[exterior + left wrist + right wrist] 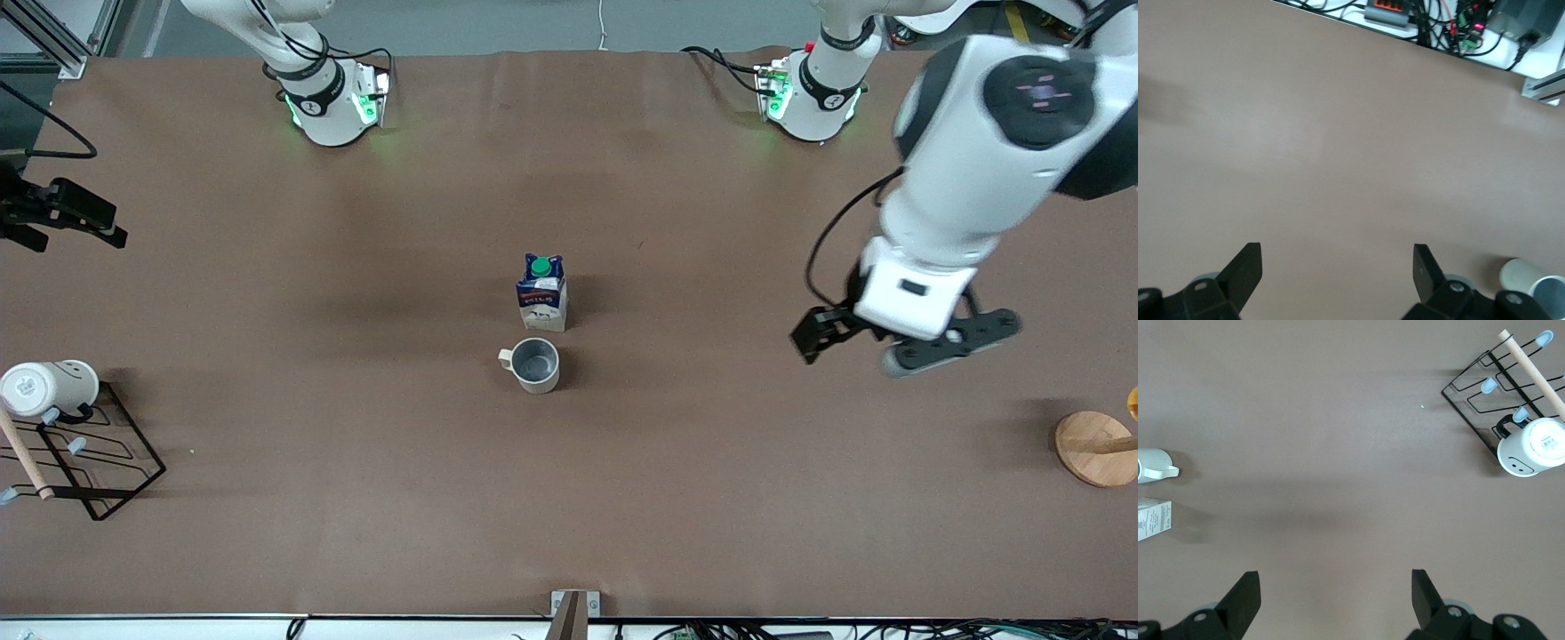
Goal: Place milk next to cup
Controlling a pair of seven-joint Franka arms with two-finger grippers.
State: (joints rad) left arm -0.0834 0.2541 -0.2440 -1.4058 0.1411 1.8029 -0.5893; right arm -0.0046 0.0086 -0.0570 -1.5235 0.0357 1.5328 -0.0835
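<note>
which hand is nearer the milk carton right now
Left. The left hand hangs open over bare table toward the left arm's end, apart from the milk. The right hand is open too, at the right arm's end, much farther off.

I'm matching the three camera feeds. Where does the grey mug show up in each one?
Front view: the grey mug stands mid-table, just nearer the camera than the milk carton.
Left wrist view: in the lower right corner, partly behind a gripper finger.
Right wrist view: at the picture's edge, beside the carton.
Shared landmark for the front and right wrist views: the milk carton.
</note>
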